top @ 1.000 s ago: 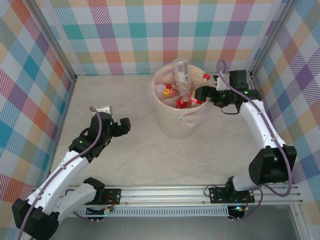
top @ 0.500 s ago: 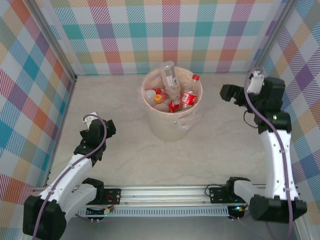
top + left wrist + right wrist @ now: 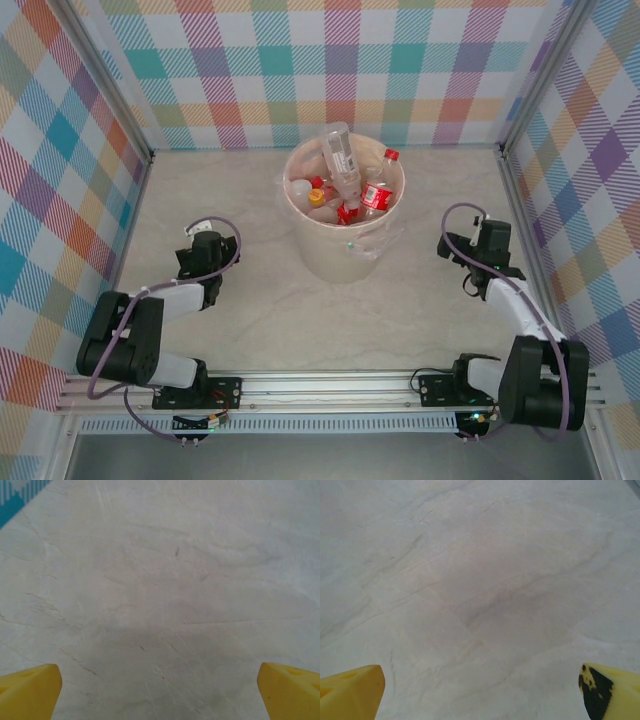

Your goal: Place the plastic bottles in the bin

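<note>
1. Bin (image 3: 342, 255): stands upright on the table (image 3: 270, 320), at the centre toward the far wall, between the two arms and well apart from both. This placement puts it within reach of either arm.

2. Bottles (image 3: 345, 188): every bottle in view lies inside the bin.
   - They are piled on one another, with red and white caps and labels showing among them.
   - One clear bottle (image 3: 341, 152) stands tilted on the pile, its upper part above the rim. It probably rests on the bottles beneath, since the pile leaves it no room to lie flat.
   - A red-capped bottle (image 3: 378, 190) leans against the right inner wall.

3. Left gripper (image 3: 160, 692): fingers wide apart, nothing between them. The wrist view looks down on bare table, with the two yellow fingertips (image 3: 30, 690) at the lower corners.

4. Right gripper (image 3: 480, 692): fingers likewise spread, holding nothing, over bare table. One fingertip carries a dark scuff.

5. Arm posture: in the top view each arm is folded back on itself, with its gripper low over the table on its own side of the bin. The posture reads as parked rather than reaching.

6. Task status, as a judgement: complete or nearly so. The tilted bottle above the rim is the one item that could tip out if the bin is knocked
</note>
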{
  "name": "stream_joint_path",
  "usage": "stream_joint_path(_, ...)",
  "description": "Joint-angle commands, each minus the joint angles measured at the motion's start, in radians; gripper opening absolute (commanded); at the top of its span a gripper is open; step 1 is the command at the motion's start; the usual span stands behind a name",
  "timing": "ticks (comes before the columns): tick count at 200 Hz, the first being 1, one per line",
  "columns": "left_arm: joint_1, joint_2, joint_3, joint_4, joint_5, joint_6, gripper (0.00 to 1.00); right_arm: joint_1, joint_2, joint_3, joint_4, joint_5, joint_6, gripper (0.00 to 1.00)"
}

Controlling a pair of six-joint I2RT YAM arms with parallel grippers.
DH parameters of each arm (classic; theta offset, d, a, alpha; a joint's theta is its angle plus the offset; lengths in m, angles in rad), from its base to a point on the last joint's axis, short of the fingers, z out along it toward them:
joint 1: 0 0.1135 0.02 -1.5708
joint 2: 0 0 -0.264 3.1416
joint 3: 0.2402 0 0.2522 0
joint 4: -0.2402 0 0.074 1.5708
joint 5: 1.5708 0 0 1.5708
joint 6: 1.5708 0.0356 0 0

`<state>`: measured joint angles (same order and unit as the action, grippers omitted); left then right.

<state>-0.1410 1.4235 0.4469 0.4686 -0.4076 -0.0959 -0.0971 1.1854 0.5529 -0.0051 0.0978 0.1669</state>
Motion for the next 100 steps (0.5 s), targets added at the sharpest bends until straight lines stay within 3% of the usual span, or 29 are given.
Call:
stream_joint_path(1, 0.024, 0.003, -0.027, 0.226, 0.041, 0.068, 1.0, 0.017, 0.074, -0.034, 0.318, 0.025, -0.055, 0.99)
stream_joint_path(20, 0.077, 0.076, -0.045, 0.344, 0.101, 0.039, 1.0, 0.049, 0.153, -0.066, 0.46, 0.022, -0.071, 0.99)
stream_joint_path(31, 0.075, 0.081, -0.028, 0.3, 0.146, 0.056, 1.0, 0.06, 0.206, -0.077, 0.541, 0.027, -0.088, 0.99)
stream_joint_path(40, 0.074, 0.102, -0.028, 0.33, 0.165, 0.067, 1.0, 0.06, 0.223, -0.041, 0.48, 0.021, -0.084, 0.99)
stream_joint_path(59, 0.071, 0.144, -0.048, 0.396, 0.206, 0.085, 1.0, 0.063, 0.246, -0.035, 0.52, 0.003, -0.062, 0.99)
stream_joint_path(100, 0.051, 0.154, -0.047, 0.409, 0.173, 0.101, 1.0, 0.133, 0.315, -0.136, 0.796, 0.037, -0.128, 0.99)
